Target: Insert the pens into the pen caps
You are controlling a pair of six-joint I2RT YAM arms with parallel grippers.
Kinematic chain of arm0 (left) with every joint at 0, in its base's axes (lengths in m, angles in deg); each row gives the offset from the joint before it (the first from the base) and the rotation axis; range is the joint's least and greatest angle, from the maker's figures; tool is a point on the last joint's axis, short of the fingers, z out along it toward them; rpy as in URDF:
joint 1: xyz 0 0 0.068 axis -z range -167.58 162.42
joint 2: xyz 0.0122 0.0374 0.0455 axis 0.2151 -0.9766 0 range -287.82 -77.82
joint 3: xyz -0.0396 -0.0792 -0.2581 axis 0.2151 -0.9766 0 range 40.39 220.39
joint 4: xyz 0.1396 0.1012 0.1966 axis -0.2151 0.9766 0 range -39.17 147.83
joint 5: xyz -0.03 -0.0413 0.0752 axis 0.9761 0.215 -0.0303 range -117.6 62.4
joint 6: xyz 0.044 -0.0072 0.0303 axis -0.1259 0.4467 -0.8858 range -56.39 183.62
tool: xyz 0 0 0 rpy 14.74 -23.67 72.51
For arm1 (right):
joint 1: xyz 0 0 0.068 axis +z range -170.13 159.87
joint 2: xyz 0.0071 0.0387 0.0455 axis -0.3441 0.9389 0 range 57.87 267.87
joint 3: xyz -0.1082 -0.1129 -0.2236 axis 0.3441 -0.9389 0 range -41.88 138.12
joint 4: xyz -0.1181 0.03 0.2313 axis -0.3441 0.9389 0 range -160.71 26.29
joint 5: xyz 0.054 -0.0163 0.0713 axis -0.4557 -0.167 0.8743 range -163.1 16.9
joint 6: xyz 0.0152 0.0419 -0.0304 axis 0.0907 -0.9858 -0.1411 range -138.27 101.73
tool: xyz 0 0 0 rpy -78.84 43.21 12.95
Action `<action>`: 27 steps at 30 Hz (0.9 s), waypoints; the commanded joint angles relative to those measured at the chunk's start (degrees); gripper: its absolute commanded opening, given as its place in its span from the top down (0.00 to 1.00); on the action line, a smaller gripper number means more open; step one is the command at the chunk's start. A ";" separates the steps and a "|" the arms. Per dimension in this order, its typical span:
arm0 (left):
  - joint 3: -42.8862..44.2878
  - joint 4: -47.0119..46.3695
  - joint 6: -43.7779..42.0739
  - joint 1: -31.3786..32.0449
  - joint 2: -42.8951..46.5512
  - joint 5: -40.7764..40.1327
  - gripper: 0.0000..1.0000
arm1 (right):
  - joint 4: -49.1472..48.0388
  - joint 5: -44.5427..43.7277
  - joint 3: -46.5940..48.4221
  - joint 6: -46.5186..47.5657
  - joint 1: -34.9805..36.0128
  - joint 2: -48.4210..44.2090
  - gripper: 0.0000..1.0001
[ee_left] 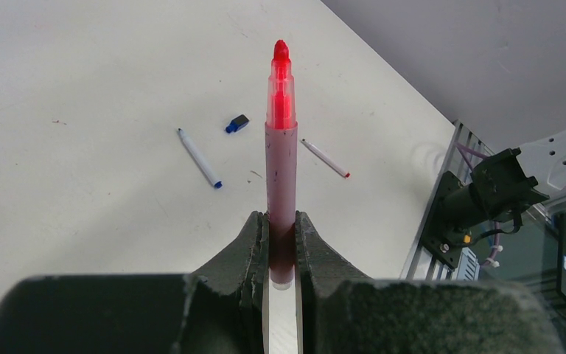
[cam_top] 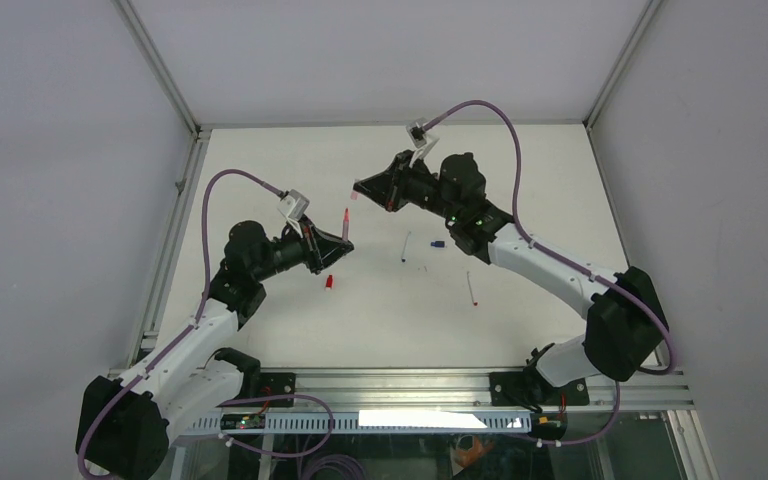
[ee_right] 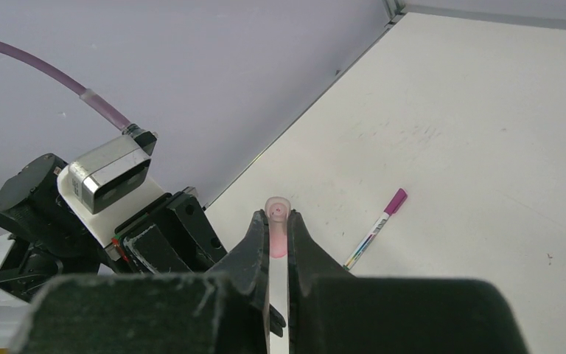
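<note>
Held cap (ee_right: 277, 221) just beyond held pen (ee_left: 281, 169), loose pens (cam_top: 405, 247) on table (cam_top: 540, 180) to their right

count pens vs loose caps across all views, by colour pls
Pens: 4 (pink pen, blue-tipped pen, red-tipped pen, magenta-ended pen)
Loose caps: 2 (red cap, blue cap); held cap: 1 (pale pink cap)
Total: 7

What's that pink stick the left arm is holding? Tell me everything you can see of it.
It is a pen with a slim, pale pink, plastic-looking barrel, then a see-through red stepped section ending in a bright red tip, uncapped. The left gripper clamps its back end between two dark fingers; nothing else touches it. It hangs clear of the table.
</note>
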 commanded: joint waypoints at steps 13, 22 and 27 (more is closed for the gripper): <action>1.42 -2.18 -0.80 0.48 0.41 0.71 1.00 | 1.18 4.35 3.77 0.28 2.15 1.89 1.00; 1.32 -1.53 -1.07 0.48 1.48 -0.11 1.00 | 7.91 4.88 4.57 4.59 3.32 1.95 1.00; 1.37 -0.97 -1.68 0.56 2.95 -1.15 1.00 | 18.86 7.02 8.86 10.16 4.11 3.73 1.00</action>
